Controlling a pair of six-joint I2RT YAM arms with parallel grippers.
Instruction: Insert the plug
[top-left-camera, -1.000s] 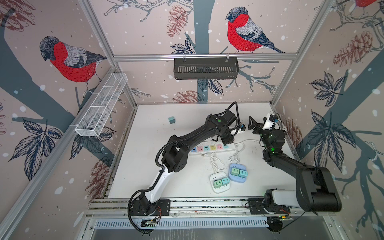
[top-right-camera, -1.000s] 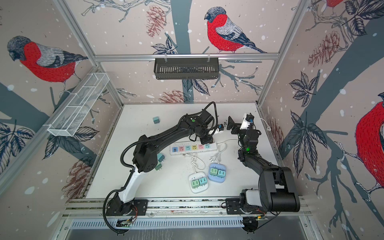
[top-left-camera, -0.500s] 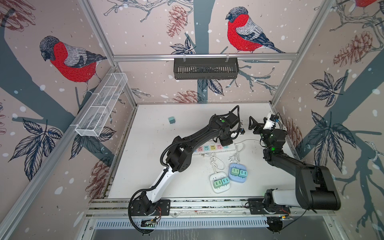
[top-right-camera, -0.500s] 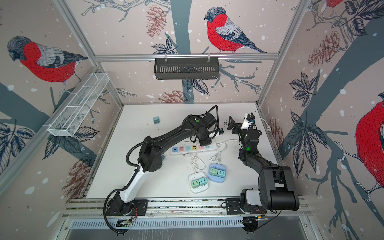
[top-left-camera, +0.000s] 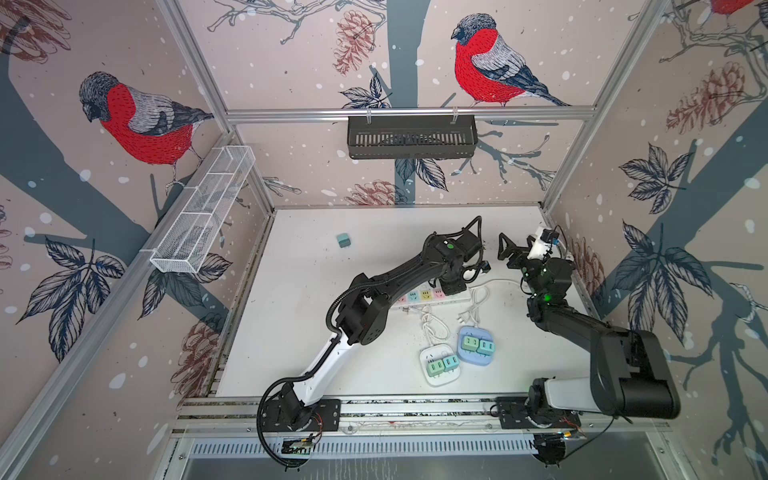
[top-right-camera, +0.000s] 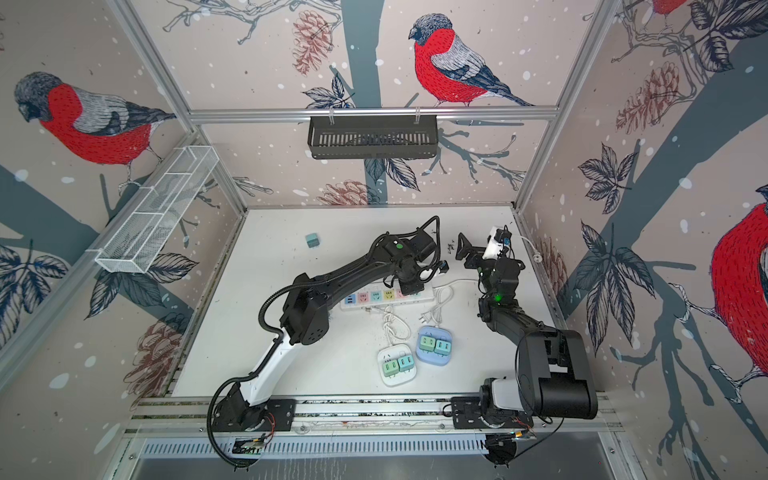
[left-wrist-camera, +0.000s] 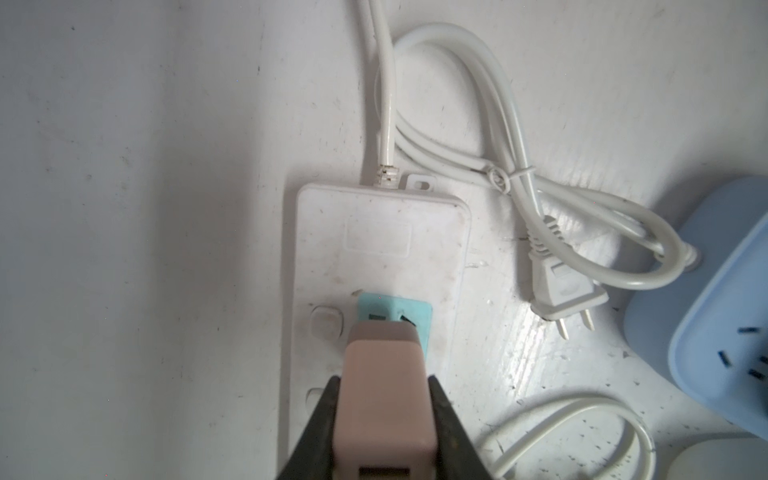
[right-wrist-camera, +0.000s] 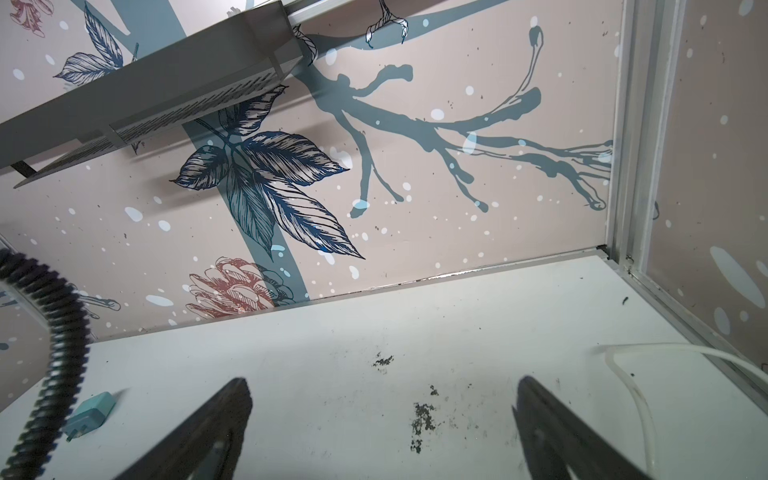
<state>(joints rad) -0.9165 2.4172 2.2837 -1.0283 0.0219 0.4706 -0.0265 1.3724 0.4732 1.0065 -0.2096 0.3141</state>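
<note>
- A pinkish plug (left-wrist-camera: 382, 361), pinched between the jaws of the left gripper (left-wrist-camera: 383, 395), hangs over the teal socket (left-wrist-camera: 411, 309) at the cord end of the white power strip (left-wrist-camera: 374, 249).
- The step looks like alignment: the socket's slots show just beyond the plug's edge.
- Next move calls for squaring the hidden prongs, then pressing straight down.
- The right gripper (right-wrist-camera: 384, 388) hovers empty, jaws spread wide, well apart.

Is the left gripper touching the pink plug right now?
Touching. The left wrist view shows the left gripper shut on the pink plug, fingers flush against its sides.
</note>
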